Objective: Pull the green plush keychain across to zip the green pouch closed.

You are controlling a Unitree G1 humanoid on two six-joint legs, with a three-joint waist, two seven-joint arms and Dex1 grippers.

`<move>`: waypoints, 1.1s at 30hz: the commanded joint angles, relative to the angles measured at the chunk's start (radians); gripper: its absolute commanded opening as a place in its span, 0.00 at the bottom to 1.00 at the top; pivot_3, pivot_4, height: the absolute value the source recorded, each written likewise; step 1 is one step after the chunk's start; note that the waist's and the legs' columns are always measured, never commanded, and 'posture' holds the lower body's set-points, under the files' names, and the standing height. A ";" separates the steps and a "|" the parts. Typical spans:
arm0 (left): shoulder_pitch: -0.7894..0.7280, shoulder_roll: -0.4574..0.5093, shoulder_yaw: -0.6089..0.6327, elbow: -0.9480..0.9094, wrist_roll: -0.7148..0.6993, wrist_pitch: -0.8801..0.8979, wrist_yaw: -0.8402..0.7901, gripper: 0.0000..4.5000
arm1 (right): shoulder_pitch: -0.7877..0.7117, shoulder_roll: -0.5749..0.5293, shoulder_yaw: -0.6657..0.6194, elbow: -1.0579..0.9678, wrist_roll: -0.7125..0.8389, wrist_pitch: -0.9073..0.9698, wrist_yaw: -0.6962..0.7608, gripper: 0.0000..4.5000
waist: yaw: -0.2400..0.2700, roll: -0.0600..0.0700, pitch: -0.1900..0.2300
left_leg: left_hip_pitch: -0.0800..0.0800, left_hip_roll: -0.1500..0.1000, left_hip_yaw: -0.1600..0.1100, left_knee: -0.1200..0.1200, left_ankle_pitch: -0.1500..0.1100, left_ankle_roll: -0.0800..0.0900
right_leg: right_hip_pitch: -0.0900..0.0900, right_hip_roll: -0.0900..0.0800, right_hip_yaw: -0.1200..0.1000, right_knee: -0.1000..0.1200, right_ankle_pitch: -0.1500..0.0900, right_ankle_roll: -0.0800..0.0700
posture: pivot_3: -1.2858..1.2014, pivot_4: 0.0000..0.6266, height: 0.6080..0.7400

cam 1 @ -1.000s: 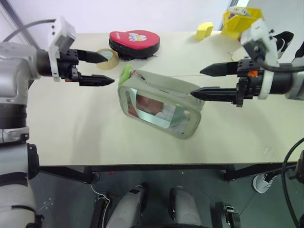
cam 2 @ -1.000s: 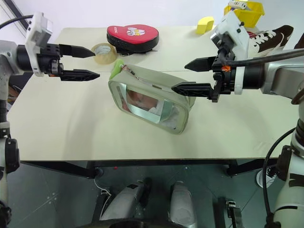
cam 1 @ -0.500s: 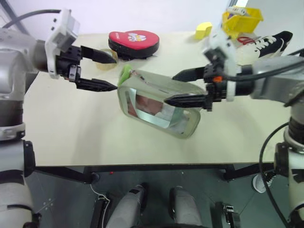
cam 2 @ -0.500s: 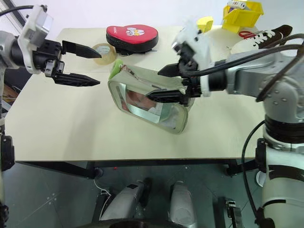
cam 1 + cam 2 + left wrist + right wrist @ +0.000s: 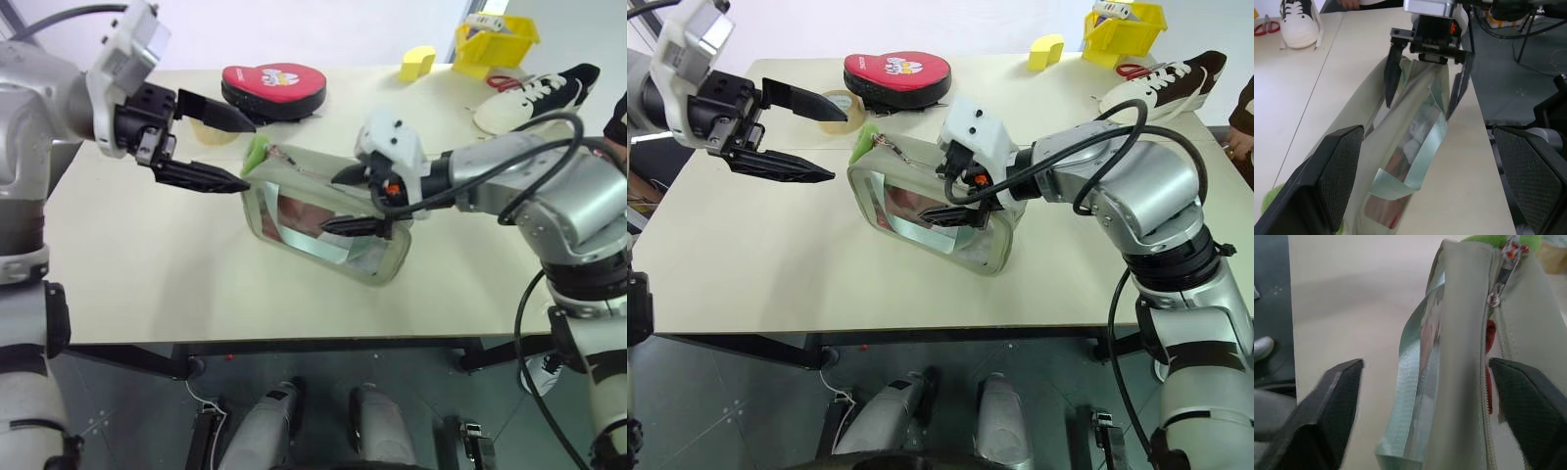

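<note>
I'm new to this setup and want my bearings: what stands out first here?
Mid-table stands the green pouch, with the right gripper straddling its near end, jaws either side. The green plush keychain sits at the pouch's far corner, beside the open left gripper. Behind lies a red oval case.

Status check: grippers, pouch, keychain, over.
Left gripper open beside the green plush keychain, not touching. Right gripper open, straddling the green pouch. Zipper path partly obstructed by the right gripper.
</note>
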 commanded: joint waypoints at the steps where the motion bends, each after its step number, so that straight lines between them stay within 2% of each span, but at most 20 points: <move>1: -0.015 0.023 0.031 -0.037 -0.018 0.000 0.011 1.00 | -0.004 -0.018 0.016 0.006 -0.060 -0.078 0.053 0.44 | 0.000 0.000 0.000 | 0.000 0.000 0.000 0.000 0.000 0.000 | 0.000 0.000 0.000 0.000 0.000 0.000 | 0.52 0.24 1.00; 2: -0.010 0.024 0.033 -0.041 -0.019 0.000 0.014 1.00 | -0.007 -0.030 0.033 0.018 -0.100 -0.130 0.076 0.34 | 0.000 0.000 0.000 | 0.000 0.000 0.000 0.000 0.000 0.000 | 0.000 0.000 0.000 0.000 0.000 0.000 | 0.52 0.24 1.00; 3: -0.007 0.025 0.034 -0.045 -0.020 0.000 0.017 1.00 | -0.008 -0.039 0.044 0.028 -0.129 -0.168 0.094 0.20 | 0.000 0.000 0.000 | 0.000 0.000 0.000 0.001 0.000 0.000 | 0.000 0.000 0.000 0.000 0.000 0.000 | 0.52 0.24 1.00; 5: -0.007 0.024 0.035 -0.042 -0.018 0.000 0.026 1.00 | -0.020 -0.065 0.084 0.089 -0.244 -0.329 0.139 0.02 | 0.000 0.000 0.000 | 0.000 0.000 0.000 0.001 0.000 0.000 | 0.001 0.000 0.000 0.000 0.000 0.000 | 0.52 0.24 1.00; 8: -0.009 0.020 0.035 -0.039 -0.018 -0.006 0.039 1.00 | -0.056 -0.088 0.131 0.236 -0.450 -0.705 0.179 0.02 | -0.001 0.000 0.000 | 0.001 0.000 0.000 0.001 0.000 -0.001 | 0.001 0.001 0.000 0.000 0.000 0.001 | 0.52 0.24 1.00; 10: -0.011 0.018 0.034 -0.032 -0.017 -0.011 0.044 1.00 | -0.090 -0.071 0.121 0.351 -0.517 -0.907 0.196 0.02 | -0.001 0.000 0.000 | 0.001 0.000 0.001 0.002 0.000 -0.002 | 0.001 0.001 0.000 0.000 0.001 0.001 | 0.52 0.24 1.00; 18: -0.003 0.006 0.031 -0.023 -0.017 -0.039 0.070 1.00 | -0.184 0.029 0.067 0.682 -0.607 -1.358 0.231 0.02 | -0.003 0.000 0.000 | 0.001 0.000 0.000 0.001 0.002 -0.003 | 0.001 0.004 0.001 0.001 0.002 0.000 | 0.52 0.24 1.00; 23: -0.006 -0.001 0.030 -0.020 -0.016 -0.046 0.077 1.00 | -0.165 0.069 0.051 0.755 -0.605 -1.336 0.275 0.02 | -0.003 0.000 0.000 | 0.001 0.008 0.000 0.000 0.005 -0.008 | 0.000 0.013 0.003 0.000 0.005 -0.005 | 0.52 0.24 1.00; 33: 0.010 0.007 0.032 -0.026 -0.017 -0.049 0.085 1.00 | -0.080 0.063 -0.013 0.533 -0.524 -0.904 0.389 0.02 | 0.000 0.000 0.000 | 0.003 0.018 0.000 -0.003 0.009 -0.018 | -0.004 0.022 0.006 0.003 0.011 -0.016 | 0.52 0.24 1.00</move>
